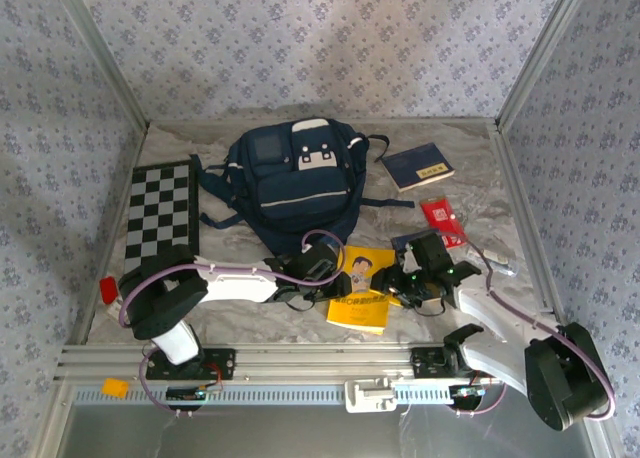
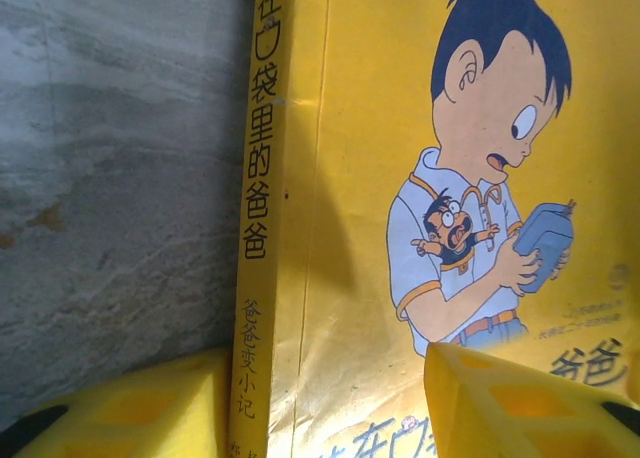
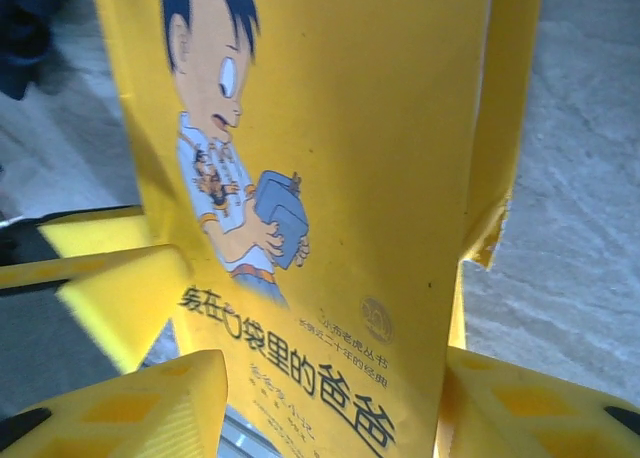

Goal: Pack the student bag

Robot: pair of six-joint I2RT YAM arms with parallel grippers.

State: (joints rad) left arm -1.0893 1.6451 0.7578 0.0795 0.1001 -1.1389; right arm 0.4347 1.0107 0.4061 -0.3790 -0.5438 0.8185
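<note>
The student bag point(image 1: 300, 173), navy with a white-flapped front pocket, lies at the back centre of the table. In front of it lies a yellow book point(image 1: 365, 296) with a cartoon boy on its cover. My left gripper point(image 1: 325, 263) is at the book's left edge. Its jaws point(image 2: 330, 398) stand open, one finger on the table beside the spine point(image 2: 255, 228) and the other over the cover. My right gripper point(image 1: 408, 281) is at the book's right side. The book's right edge point(image 3: 350, 308) sits between its jaws point(image 3: 335, 408), which are still closing.
A black-and-white chessboard point(image 1: 160, 213) lies left of the bag. A blue book point(image 1: 417, 165) and a red packet point(image 1: 440, 218) lie to the right. A small red thing point(image 1: 108, 289) sits at the left edge. Patterned walls close in the table on three sides.
</note>
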